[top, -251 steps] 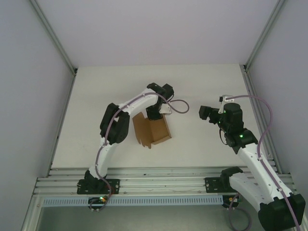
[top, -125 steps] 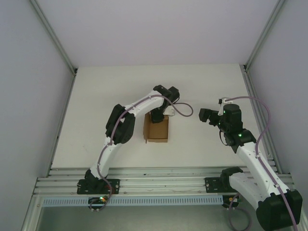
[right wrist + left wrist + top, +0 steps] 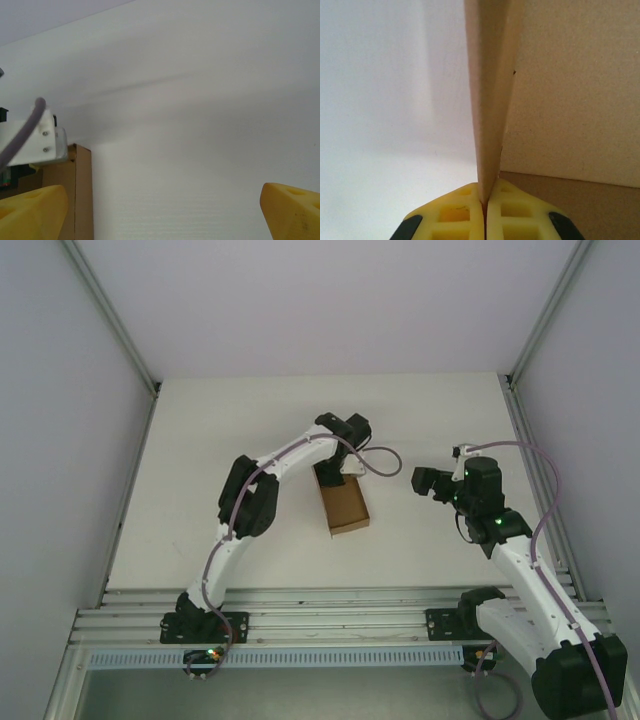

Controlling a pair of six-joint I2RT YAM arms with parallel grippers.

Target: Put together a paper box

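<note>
Here, the paper box (image 3: 347, 508) is around the middle of the surface (image 3: 200, 460), open side up, long sides angled slightly. At its far end the left hand (image 3: 331, 478) pinches one thin cardboard wall, fingers (image 3: 450, 217) pressed together on it. Right of the box and clear of it, the right hand (image 3: 424, 482) hangs spread wide.

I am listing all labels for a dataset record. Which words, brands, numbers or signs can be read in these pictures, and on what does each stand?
None can be read.
The paper box is plain brown cardboard without print.
The yellow left fingers, shut on a wall of it, and the yellow right fingers bear no marks.
The table is blank white.
</note>
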